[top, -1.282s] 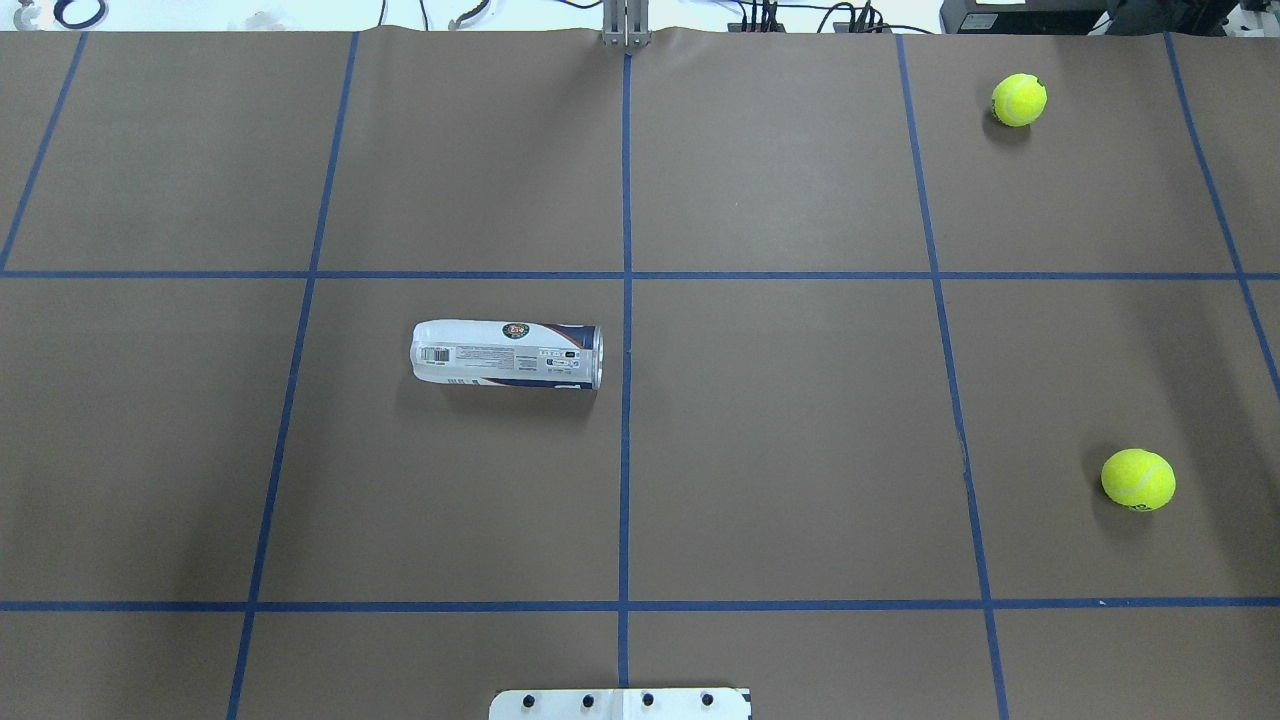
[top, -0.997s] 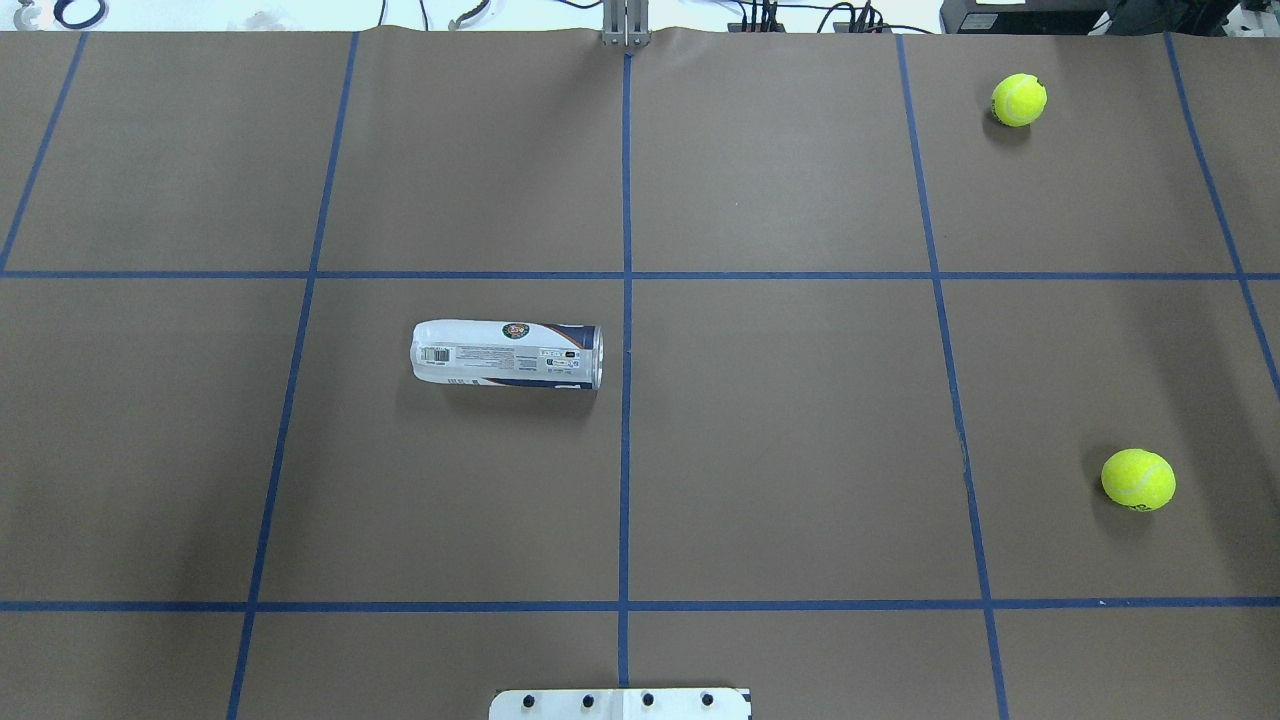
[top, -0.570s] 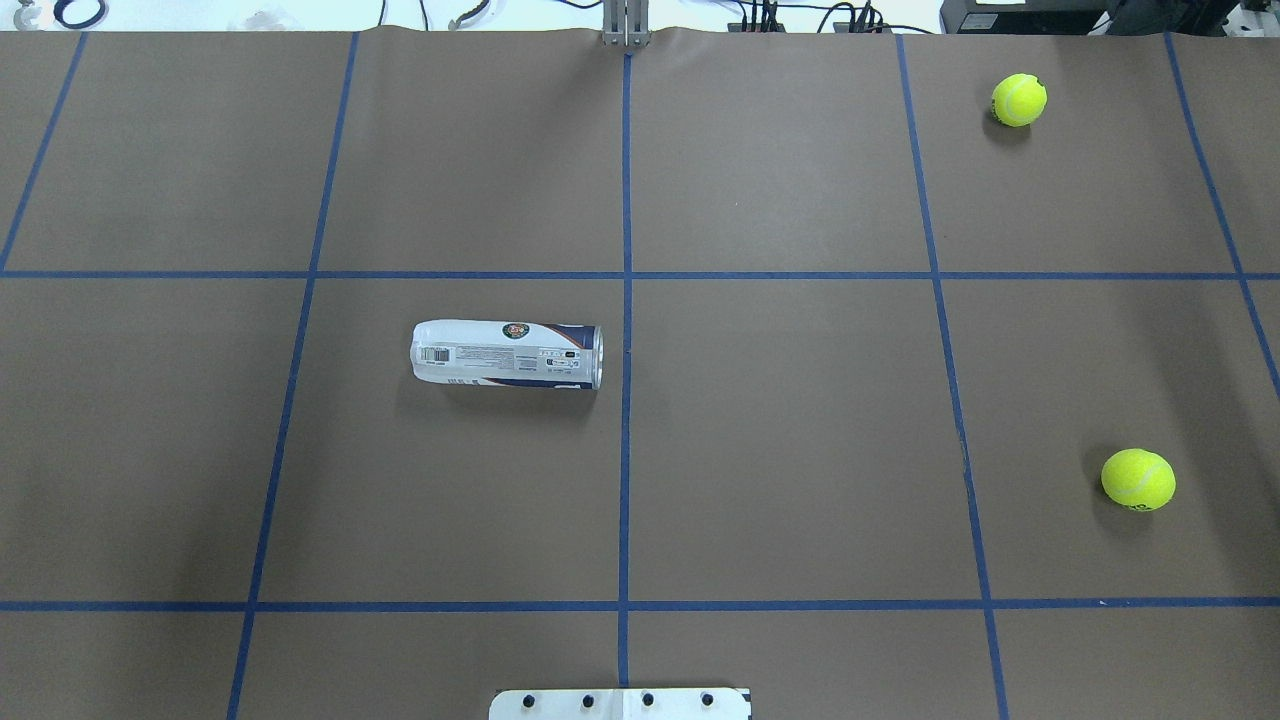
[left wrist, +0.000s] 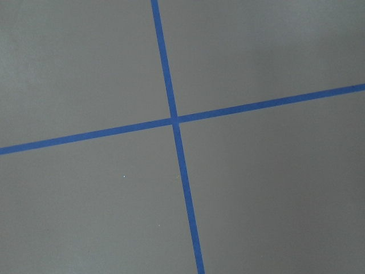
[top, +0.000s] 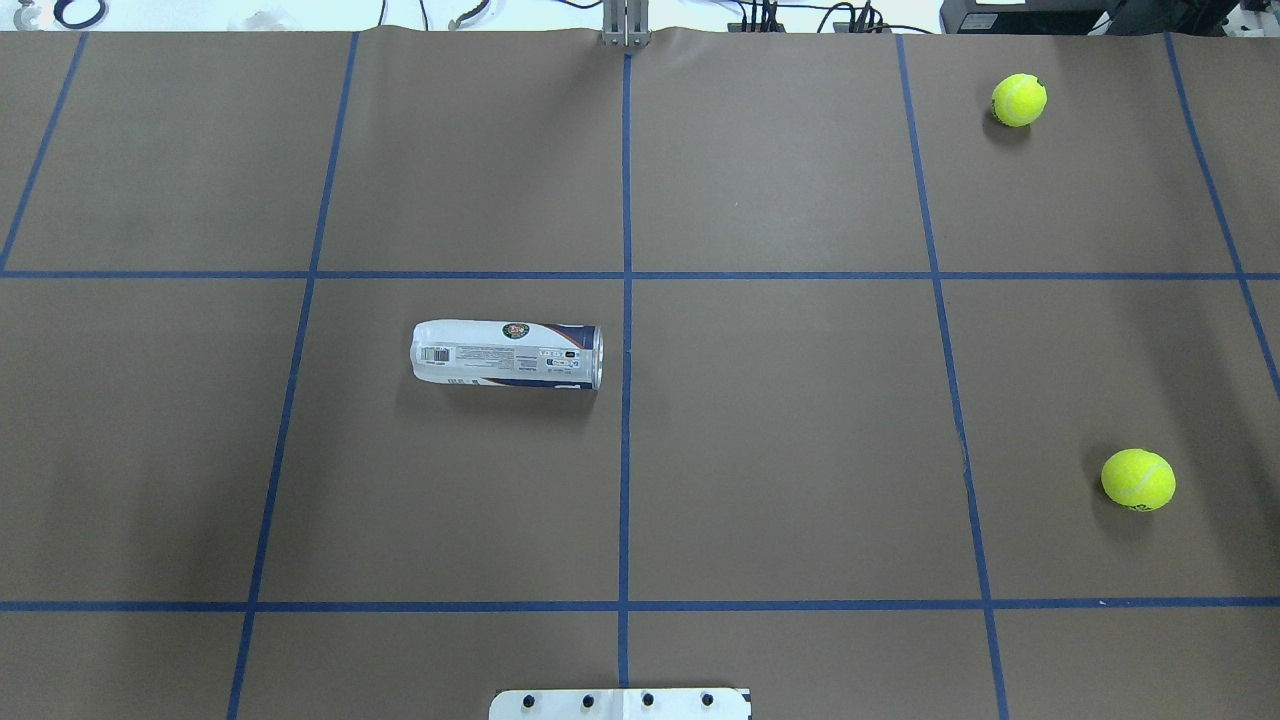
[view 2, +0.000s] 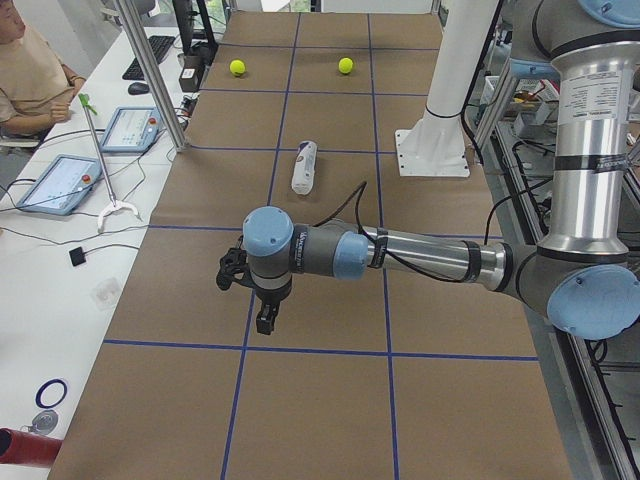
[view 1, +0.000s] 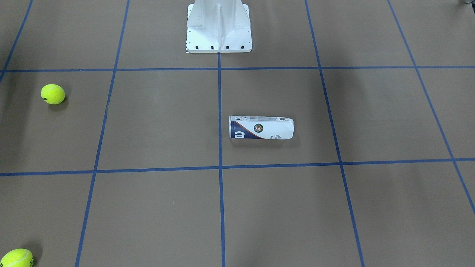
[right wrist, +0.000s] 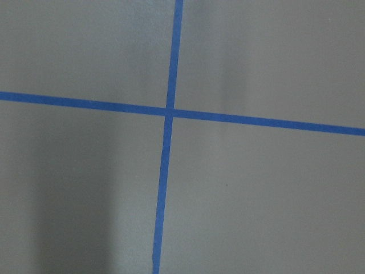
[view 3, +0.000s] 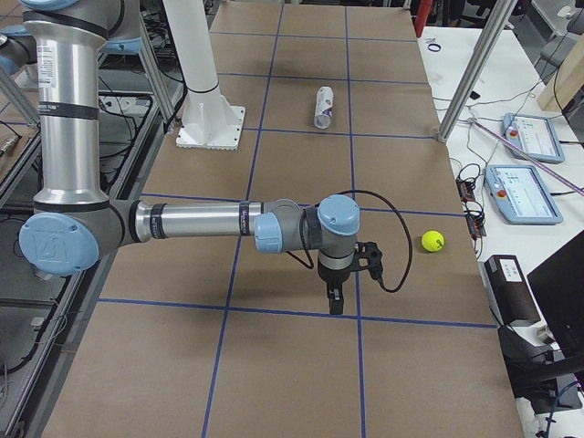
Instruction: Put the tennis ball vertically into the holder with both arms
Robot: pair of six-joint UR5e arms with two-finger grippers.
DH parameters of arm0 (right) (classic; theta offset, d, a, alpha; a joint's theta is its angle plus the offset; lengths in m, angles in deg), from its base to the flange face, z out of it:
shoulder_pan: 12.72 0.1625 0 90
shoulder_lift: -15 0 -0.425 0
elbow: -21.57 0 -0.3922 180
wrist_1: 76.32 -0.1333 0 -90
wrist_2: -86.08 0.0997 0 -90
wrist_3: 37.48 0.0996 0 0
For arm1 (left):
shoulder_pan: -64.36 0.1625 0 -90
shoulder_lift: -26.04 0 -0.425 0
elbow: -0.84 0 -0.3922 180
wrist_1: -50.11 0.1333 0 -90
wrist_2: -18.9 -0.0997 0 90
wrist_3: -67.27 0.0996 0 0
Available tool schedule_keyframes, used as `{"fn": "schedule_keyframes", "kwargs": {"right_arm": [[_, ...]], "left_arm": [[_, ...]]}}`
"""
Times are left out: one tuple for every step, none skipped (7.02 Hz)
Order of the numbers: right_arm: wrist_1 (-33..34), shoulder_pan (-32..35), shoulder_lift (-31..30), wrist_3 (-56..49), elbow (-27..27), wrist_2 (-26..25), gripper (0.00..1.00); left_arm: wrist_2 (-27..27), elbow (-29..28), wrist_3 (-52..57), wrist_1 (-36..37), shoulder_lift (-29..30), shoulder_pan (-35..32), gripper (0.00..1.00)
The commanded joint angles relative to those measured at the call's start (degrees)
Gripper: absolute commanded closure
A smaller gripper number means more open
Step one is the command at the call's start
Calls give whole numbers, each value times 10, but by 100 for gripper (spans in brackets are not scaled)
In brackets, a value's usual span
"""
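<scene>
The holder (top: 505,354) lies on its side left of the table's centre line, its open end toward that line; it also shows as holder (view 1: 261,128), holder (view 2: 304,167) and holder (view 3: 324,107). Two tennis balls rest on the right half: one tennis ball (top: 1019,99) at the far edge and a nearer tennis ball (top: 1138,479). My left gripper (view 2: 262,320) points down over the table's left end, far from the holder. My right gripper (view 3: 334,301) points down over the right end. I cannot tell whether either gripper is open or shut. Both wrist views show only brown paper and blue tape.
The white pedestal base (view 1: 219,26) stands at the robot's side of the table. A metal post (top: 625,25) sits at the far edge. Beyond that edge, a person (view 2: 30,80) sits at a side table with tablets (view 2: 60,182).
</scene>
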Motion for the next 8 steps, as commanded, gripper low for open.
{"fn": "schedule_keyframes", "kwargs": {"right_arm": [[-54, 0, 0, 0, -12, 3, 0], [-55, 0, -1, 2, -14, 3, 0], [-55, 0, -1, 2, -16, 3, 0], [-55, 0, -1, 1, -16, 3, 0], [-55, 0, 2, 1, -15, 3, 0], [-55, 0, 4, 2, -15, 3, 0], [-55, 0, 4, 3, -15, 3, 0], [-54, 0, 4, 3, -15, 3, 0]], "left_arm": [[4, -2, 5, -7, 37, 0, 0], [0, -25, 2, -54, 75, 8, 0], [1, -40, 6, -107, 85, 17, 0], [1, -50, 6, -151, 88, 43, 0], [3, -82, 5, -205, 92, 52, 0], [3, -87, -14, -234, 98, 57, 0], [2, -86, -63, -246, 130, 72, 1], [-2, -91, -61, -291, 159, 122, 2]]}}
